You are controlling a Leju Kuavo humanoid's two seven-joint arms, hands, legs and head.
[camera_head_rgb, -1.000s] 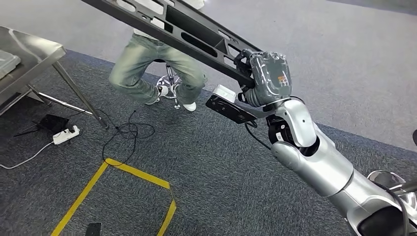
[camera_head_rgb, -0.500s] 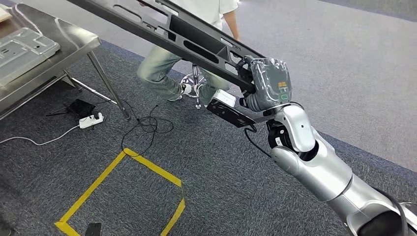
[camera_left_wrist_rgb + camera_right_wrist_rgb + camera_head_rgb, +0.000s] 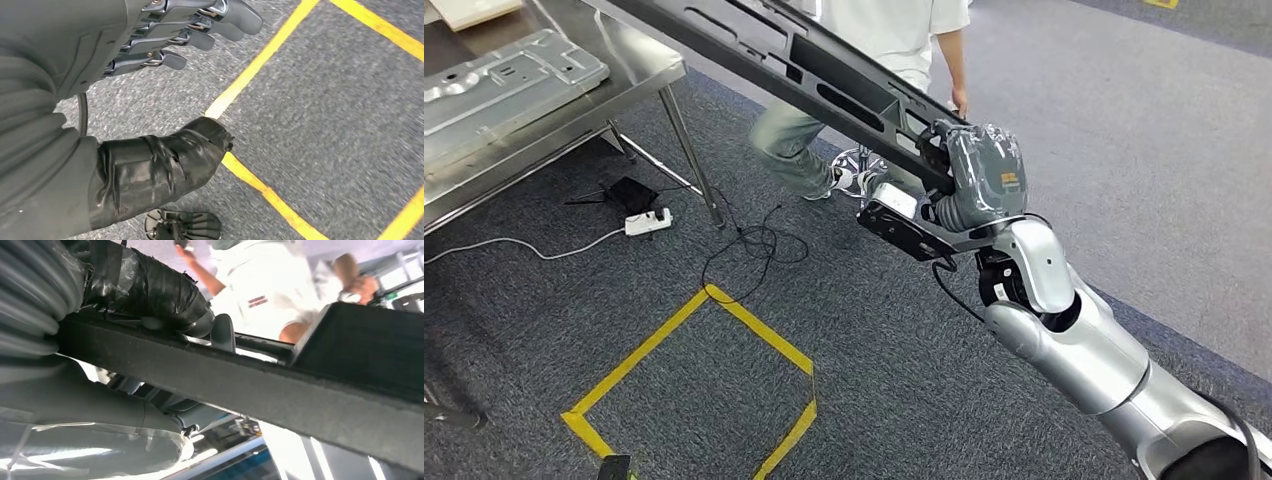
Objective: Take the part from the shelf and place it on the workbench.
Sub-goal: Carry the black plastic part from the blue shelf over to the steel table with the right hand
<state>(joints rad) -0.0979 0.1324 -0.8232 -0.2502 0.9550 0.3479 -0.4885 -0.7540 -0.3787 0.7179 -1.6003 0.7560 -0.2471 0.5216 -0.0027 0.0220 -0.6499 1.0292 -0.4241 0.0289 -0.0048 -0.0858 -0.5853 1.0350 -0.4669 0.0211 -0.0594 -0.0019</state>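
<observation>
Fingers of the right hand (image 3: pixel 979 175) hold the long black part (image 3: pixel 804 62) up in the air, near the counter (image 3: pixel 639 70). Left hand (image 3: pixel 165 40) hangs loose, holding nothing. Best to carry it level, away from the person (image 3: pixel 894 30).

The right hand (image 3: pixel 977 175) grips one end of a long black part (image 3: pixel 794 55), which slants up across the carpet toward a steel table (image 3: pixel 639 75). A person (image 3: pixel 874 40) sits just behind it. Yellow tape (image 3: pixel 754 330) marks the floor.
</observation>
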